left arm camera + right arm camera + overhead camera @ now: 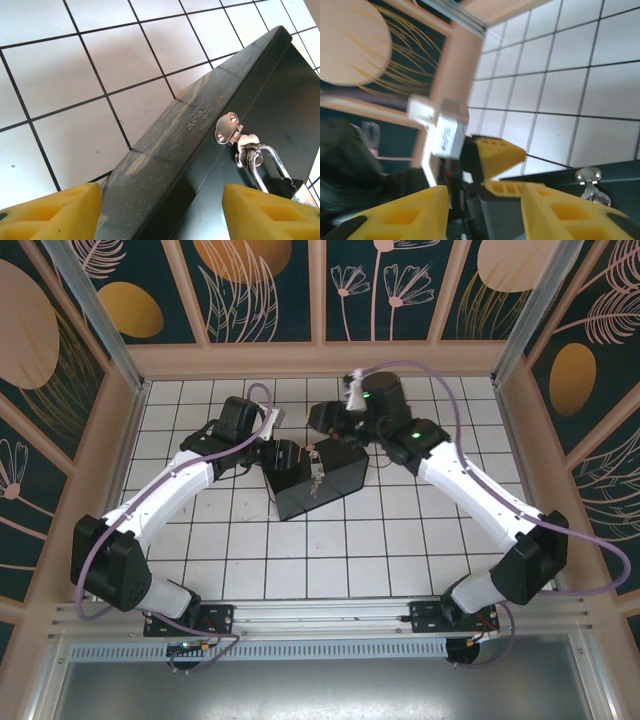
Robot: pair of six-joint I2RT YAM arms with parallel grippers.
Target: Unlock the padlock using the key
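step: early, getting set up at the lock; key already in the padlock point(265, 167) as far as I can judge
padlock: hangs by its shackle from the hasp point(227, 129) on the front of the black box point(190, 130), just below the lid edge; shackle looks closed through the hasp; body mostly cut off at the frame edge in the left wrist view
key: looks to be in the keyhole already; in the top view keys hang from the bottom of the silvery padlock on the box front
box: sits mid table point(300, 570), between the two arms, turned at an angle to the grid
left gripper point(160, 215): fingers spread wide, straddling the box's top edge, one on the lid side and one on the front side, padlock just beside the front-side finger; contact is out of frame, so can't tell if it clamps the box or only brackets it
right gripper point(485, 215): fingers apart, nothing between them; view is blurred; hovers close to the box, looking across at the left gripper and the hasp
left arm pose: reaches forward and inward, wrist tipped down onto the box's left end
right arm pose: elbow far out to the side, forearm angled back in, wrist curled over the far side of the box
next move: right gripper needs to grip the key in the lock and turn it while the left steadies box or lock
risk: lock swings freely on the hasp, easy to miss
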